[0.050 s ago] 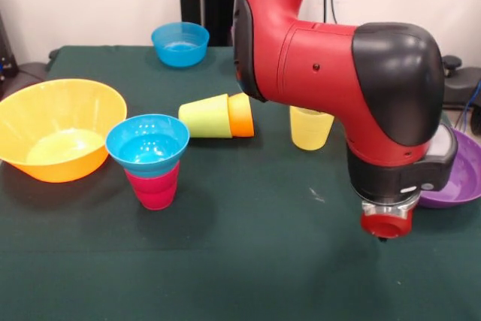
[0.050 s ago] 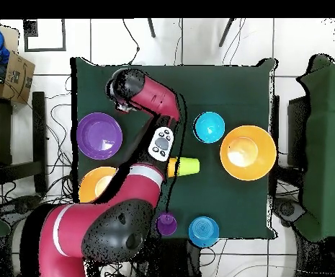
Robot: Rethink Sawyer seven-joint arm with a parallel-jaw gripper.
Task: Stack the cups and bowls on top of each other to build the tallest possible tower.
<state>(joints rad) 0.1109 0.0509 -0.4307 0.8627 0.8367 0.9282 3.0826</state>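
Observation:
A cyan bowl sits on an upright red cup as a short tower. Beside it stands a large orange bowl. A lime green cup lies on its side, nested with an orange cup. The yellow cup stands upright behind the arm. My gripper hangs low over the cloth beside the purple bowl, touching no cup or bowl. The arm's head hides it from above.
A deeper blue bowl and a purple cup stand at the table's robot side. A second orange bowl lies partly under the arm. Green cloth covers the table.

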